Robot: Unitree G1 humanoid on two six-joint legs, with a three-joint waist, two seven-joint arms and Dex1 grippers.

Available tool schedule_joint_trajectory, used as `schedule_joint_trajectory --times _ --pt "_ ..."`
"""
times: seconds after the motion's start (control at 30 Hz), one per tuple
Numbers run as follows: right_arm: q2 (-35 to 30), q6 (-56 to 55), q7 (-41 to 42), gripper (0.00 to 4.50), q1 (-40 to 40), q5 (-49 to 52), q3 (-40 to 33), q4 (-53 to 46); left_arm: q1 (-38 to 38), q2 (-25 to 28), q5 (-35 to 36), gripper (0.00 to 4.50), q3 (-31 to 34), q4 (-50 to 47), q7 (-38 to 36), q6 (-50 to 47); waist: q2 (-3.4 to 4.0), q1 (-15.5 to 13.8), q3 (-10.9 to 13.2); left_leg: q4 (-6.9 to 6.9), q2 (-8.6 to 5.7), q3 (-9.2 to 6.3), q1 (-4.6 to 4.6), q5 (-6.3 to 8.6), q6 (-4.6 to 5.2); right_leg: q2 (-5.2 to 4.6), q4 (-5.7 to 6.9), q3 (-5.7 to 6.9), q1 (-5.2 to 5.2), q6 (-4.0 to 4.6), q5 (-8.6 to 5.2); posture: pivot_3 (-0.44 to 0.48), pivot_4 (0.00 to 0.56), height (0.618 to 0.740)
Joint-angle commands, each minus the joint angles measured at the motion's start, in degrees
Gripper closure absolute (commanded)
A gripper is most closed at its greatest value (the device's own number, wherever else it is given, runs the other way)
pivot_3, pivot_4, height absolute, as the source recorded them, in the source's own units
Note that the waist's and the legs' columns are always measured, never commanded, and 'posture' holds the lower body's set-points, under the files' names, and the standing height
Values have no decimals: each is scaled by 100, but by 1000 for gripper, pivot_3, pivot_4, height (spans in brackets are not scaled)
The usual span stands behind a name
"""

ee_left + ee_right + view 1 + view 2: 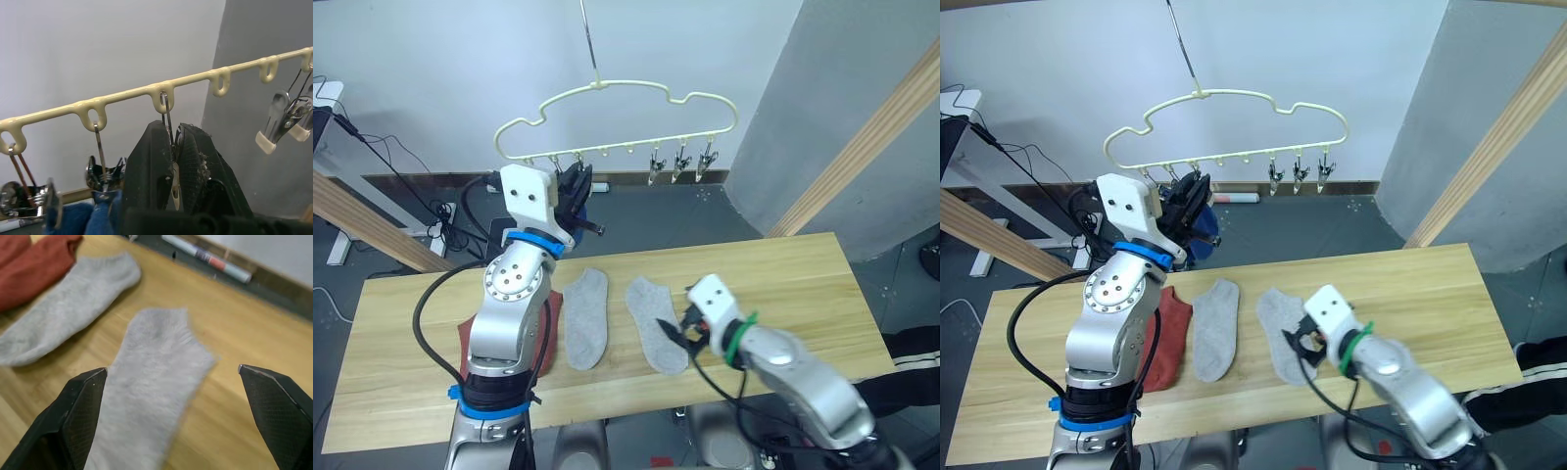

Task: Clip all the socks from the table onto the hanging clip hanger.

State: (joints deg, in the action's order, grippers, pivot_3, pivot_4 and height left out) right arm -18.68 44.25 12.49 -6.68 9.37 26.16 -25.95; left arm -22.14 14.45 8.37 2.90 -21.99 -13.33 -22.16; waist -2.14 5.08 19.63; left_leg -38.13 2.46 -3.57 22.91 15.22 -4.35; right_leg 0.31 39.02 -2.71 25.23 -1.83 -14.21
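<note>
The pale-yellow clip hanger [617,93] hangs above the table's far edge. My left gripper [173,129] is raised to its row of clips and is shut on one metal clip [168,112]. A blue sock [105,215] hangs from the neighbouring clip. On the table [783,284] lie two light grey socks [587,315] [656,323] side by side. A rust-red sock [1167,338] lies to their left, partly behind my left arm. My right gripper [171,372] hovers open just above the right-hand grey sock [151,396], its fingers [83,406] spread either side of it.
Three free clips [680,164] hang at the hanger's right end. Slanted wooden rails stand to the right [862,147] and left [362,220] of the table. Cables [440,211] and a marker [1234,198] lie on the dark floor behind.
</note>
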Motion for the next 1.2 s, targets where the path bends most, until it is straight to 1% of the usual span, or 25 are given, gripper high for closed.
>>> schedule_joint_trajectory --times 0.03,0.1,0.23,0.43,0.53,0.6,0.83,0.9,1.03,1.13,1.2 --pt "593 -118 -524 0 -80 -415 140 613 -81 96 188 4355 83 -347 -138 -38 0 -7 0 0 1 0 1 0 -1 0 -1 0 0 3 2 -162 322 740" --pt "1017 -168 -744 0 -78 -503 54 977 -104 120 201 4355 95 -339 -146 -69 0 -10 0 0 -2 2 1 0 -1 -3 -2 -3 1 5 3 -156 321 740" --pt "1413 -387 -866 0 -145 -725 57 1470 -119 166 232 4355 93 -334 -152 -113 0 -20 0 2 -2 1 2 0 -1 -4 -5 0 0 20 12 -144 320 740" --pt "1574 -592 -706 0 -185 -970 189 2058 -70 213 280 4355 94 -350 -187 -131 0 -14 0 2 0 0 0 0 0 0 -4 0 0 19 11 -141 320 740" --pt "1573 -703 -683 592 -148 -1078 164 2222 -65 221 316 4355 105 -339 -212 -134 -2 -16 -2 2 3 0 -2 0 0 2 -3 0 -1 18 11 -138 315 740" --pt "1537 -716 -647 1258 -68 -1126 115 2229 -70 240 348 4355 127 -326 -246 -125 -5 -16 -5 2 3 0 -2 0 -1 3 -3 0 -1 18 11 -138 315 740" --pt "1404 -754 -461 3818 105 -1208 -15 2120 -85 377 541 4355 303 -188 -418 -134 -8 -16 -11 3 4 0 -2 0 -1 3 -3 1 -1 19 12 -142 305 740" --pt "1382 -761 -428 4464 148 -1235 -34 2079 -117 427 661 4355 334 -164 -529 -174 -9 -16 -12 3 4 0 -2 0 -1 3 -3 0 -1 18 11 -143 303 740" --pt "1208 -852 -256 4500 211 -1284 -99 1689 -206 503 1269 4355 528 -187 -836 -531 -11 -30 -14 3 3 -1 0 0 -1 3 -4 2 -1 1 1 -146 303 740" --pt "1077 -1004 40 4500 136 -1121 -231 1069 -299 616 1555 4355 683 -171 -963 -701 -11 -27 -13 2 2 0 2 0 -1 1 -5 1 0 1 1 -148 305 740" --pt "1059 -1024 393 4500 -53 -792 -411 614 -399 649 1847 4355 783 -205 -1038 -846 -11 -24 -13 2 2 1 2 0 -1 1 -5 0 1 1 1 -151 305 740"
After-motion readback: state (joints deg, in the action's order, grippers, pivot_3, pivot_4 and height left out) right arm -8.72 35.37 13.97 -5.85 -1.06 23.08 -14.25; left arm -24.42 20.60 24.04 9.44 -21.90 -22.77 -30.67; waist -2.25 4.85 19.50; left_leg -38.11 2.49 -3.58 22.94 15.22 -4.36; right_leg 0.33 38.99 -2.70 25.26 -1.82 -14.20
